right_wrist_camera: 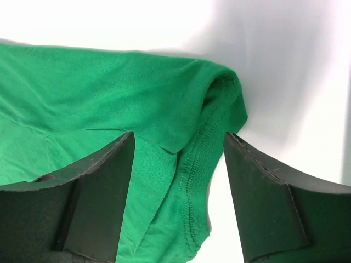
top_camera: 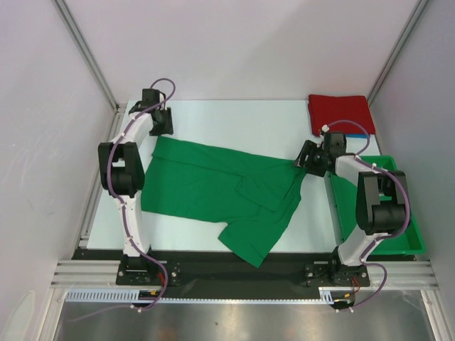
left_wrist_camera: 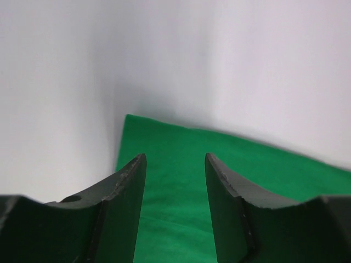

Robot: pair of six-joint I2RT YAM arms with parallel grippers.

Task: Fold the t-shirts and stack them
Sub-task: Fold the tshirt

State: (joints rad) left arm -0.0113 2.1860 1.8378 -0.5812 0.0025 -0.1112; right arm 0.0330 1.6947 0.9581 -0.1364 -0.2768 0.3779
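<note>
A bright green t-shirt [top_camera: 213,188] lies spread and partly rumpled across the middle of the white table. My left gripper [top_camera: 162,131] is open just above the shirt's far left corner; in the left wrist view [left_wrist_camera: 175,160] the green fabric [left_wrist_camera: 247,164] lies below the parted fingers. My right gripper [top_camera: 306,160] is open at the shirt's right edge; in the right wrist view [right_wrist_camera: 178,143] its fingers straddle a bunched fold with a ribbed seam [right_wrist_camera: 211,137], not closed on it. A folded red t-shirt [top_camera: 340,112] lies at the back right. The edge of a blue t-shirt shows under it.
A rigid green plastic bin [top_camera: 409,238] stands at the right edge, partly under the right arm. White walls close in the table [top_camera: 234,117] at the back and both sides. A black rail runs along the near edge.
</note>
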